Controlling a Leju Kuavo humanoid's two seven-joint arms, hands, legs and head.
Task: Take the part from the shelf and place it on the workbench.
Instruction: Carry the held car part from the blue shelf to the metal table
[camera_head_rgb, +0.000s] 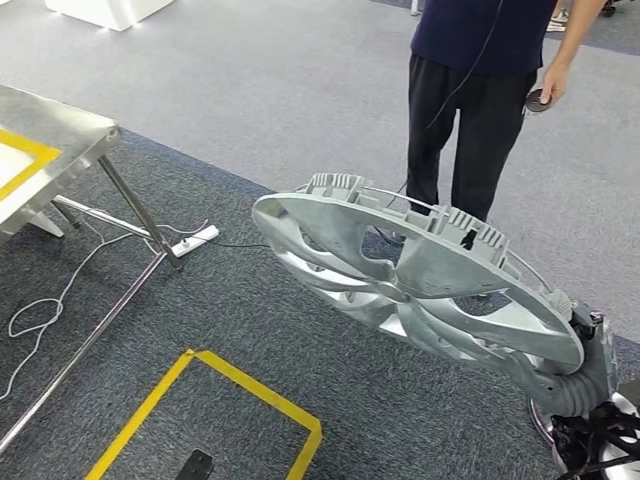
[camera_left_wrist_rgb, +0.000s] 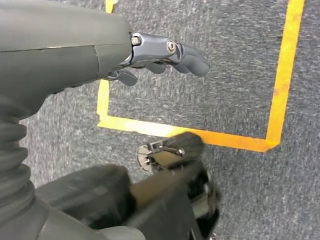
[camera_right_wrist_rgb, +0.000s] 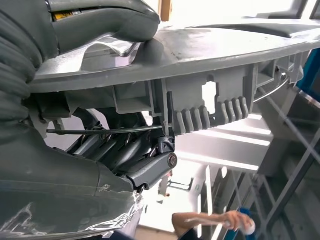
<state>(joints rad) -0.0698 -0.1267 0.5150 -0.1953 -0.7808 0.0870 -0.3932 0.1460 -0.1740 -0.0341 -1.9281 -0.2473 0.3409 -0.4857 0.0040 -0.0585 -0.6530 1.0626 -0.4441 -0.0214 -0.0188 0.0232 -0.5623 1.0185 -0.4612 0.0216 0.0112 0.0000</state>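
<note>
Grey carpet (camera_left_wrist_rgb: 234, 90) marked with yellow tape (camera_left_wrist_rgb: 281, 75) is seen beneath the left hand (camera_left_wrist_rgb: 166, 52), which hangs over the floor with its dark fingers (camera_left_wrist_rgb: 190, 60) slightly curled, apart and holding nothing. Far to the left of the right hand, a steel workbench (camera_head_rgb: 56, 140) with yellow edging is set on slanted legs, a white cable (camera_head_rgb: 53, 300) and a power strip (camera_head_rgb: 195, 240) lying near its foot. A taped yellow outline (camera_head_rgb: 249, 390) is laid on the carpet between the workbench and the hand. The part (camera_head_rgb: 407, 270), a large silver wheel-like casting with curved spokes, is held tilted in the air, gripped at its rim by the right hand (camera_head_rgb: 581, 370); in the right wrist view the thumb (camera_right_wrist_rgb: 109, 22) is pressed on one face of the rim and the fingers (camera_right_wrist_rgb: 151, 170) are hooked under the other. Beyond the part, a person (camera_head_rgb: 483, 110) in dark clothes is standing, a small dark object (camera_head_rgb: 539, 99) held in one hand.
</note>
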